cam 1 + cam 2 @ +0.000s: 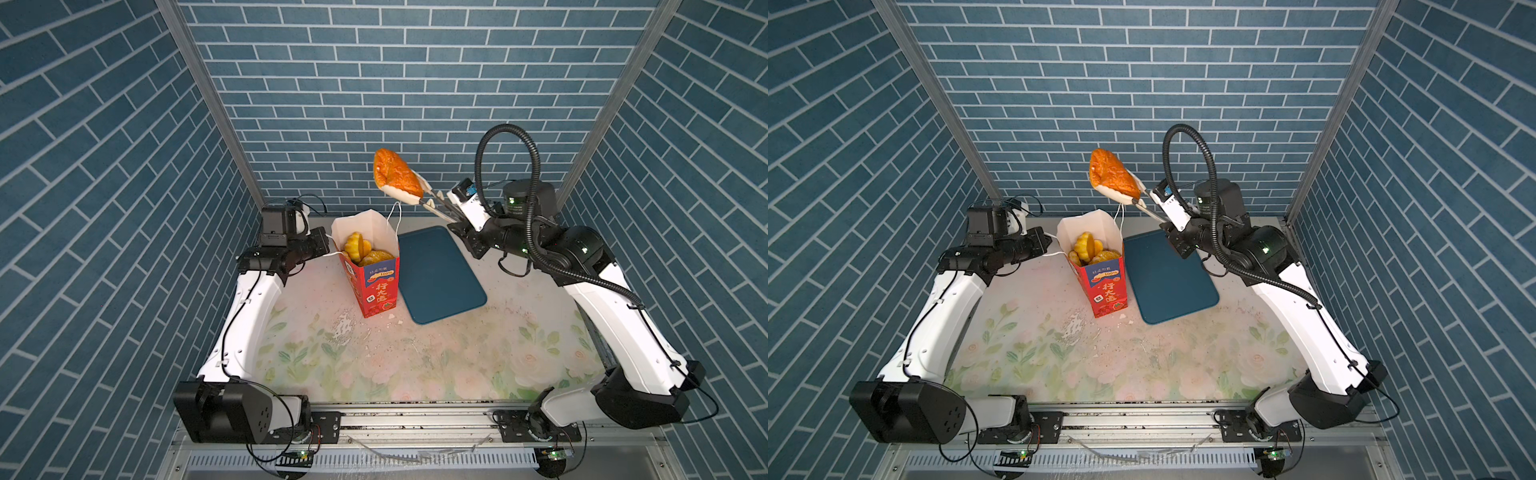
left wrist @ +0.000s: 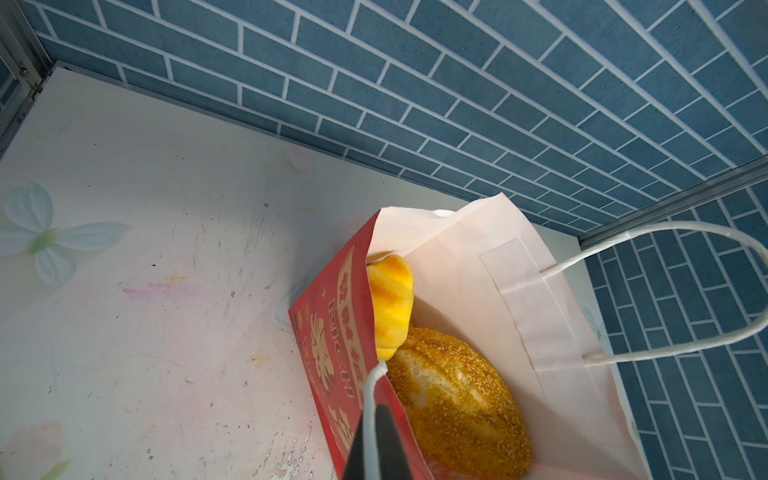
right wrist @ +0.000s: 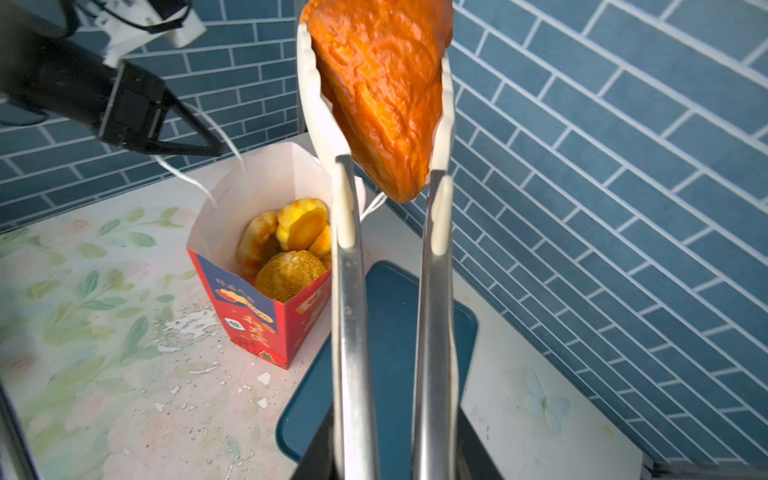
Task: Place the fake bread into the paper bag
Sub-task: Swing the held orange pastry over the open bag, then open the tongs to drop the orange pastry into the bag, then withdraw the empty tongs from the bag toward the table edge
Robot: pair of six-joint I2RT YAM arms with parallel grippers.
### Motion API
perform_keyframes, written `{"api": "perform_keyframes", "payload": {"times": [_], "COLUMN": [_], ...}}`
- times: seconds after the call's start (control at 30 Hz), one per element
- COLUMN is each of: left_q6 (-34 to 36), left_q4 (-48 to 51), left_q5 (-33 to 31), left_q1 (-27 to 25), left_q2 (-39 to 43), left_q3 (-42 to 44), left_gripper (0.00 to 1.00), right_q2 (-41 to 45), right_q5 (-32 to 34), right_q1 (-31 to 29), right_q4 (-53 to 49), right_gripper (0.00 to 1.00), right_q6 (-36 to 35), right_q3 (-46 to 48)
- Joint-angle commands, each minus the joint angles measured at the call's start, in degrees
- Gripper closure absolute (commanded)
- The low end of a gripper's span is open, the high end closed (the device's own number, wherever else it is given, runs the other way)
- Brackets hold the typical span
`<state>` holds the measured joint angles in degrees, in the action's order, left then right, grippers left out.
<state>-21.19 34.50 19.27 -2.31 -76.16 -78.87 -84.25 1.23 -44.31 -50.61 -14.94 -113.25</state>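
Observation:
The red paper bag stands upright and open in both top views, with several golden pieces of fake bread inside. My left gripper is shut on a white cord handle, next to a sesame loaf and a yellow bun. My right gripper is shut on metal tongs. The tongs clamp a plump bright orange pastry, held high above and behind the bag.
A dark teal tray lies flat right of the bag, with nothing on it. White paint flakes dot the floral tabletop in front of the bag. Blue brick walls close in the back and sides.

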Motion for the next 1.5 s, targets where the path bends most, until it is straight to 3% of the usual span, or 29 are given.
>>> {"api": "perform_keyframes", "payload": {"times": [0.0,0.43,0.67,0.8,1.13,1.47], "left_q6": [-0.3,-0.7,-0.6,-0.6,-0.7,-0.1], "left_q4": [-0.8,-1.0,-0.7,-0.5,-0.9,-0.6], "left_q5": [0.1,-0.7,-1.0,-1.0,-0.7,-0.9], "left_q1": [-0.4,-0.6,-0.7,-0.7,-0.7,-0.7], "left_q2": [1.5,2.3,2.4,2.4,2.3,2.2], "left_q3": [0.5,1.3,1.2,1.1,1.4,0.8], "left_gripper": [1.0,1.0,1.0,1.0,1.0,1.0], "right_q2": [-3.4,-10.5,-11.8,-11.6,-6.8,0.9], "right_q5": [0.0,2.1,2.5,2.0,4.9,6.9], "right_q1": [-3.1,-6.1,-6.1,-6.1,-5.2,5.9], "right_q4": [-1.8,-7.2,-6.3,-5.3,-0.6,3.5], "right_gripper": [0.8,0.77,0.57,0.53,0.55,0.6], "right_q6": [-3.0,-5.5,-5.5,-5.6,-4.2,3.3], "right_q3": [-2.3,-4.1,-4.6,-4.7,-3.4,3.1]}}
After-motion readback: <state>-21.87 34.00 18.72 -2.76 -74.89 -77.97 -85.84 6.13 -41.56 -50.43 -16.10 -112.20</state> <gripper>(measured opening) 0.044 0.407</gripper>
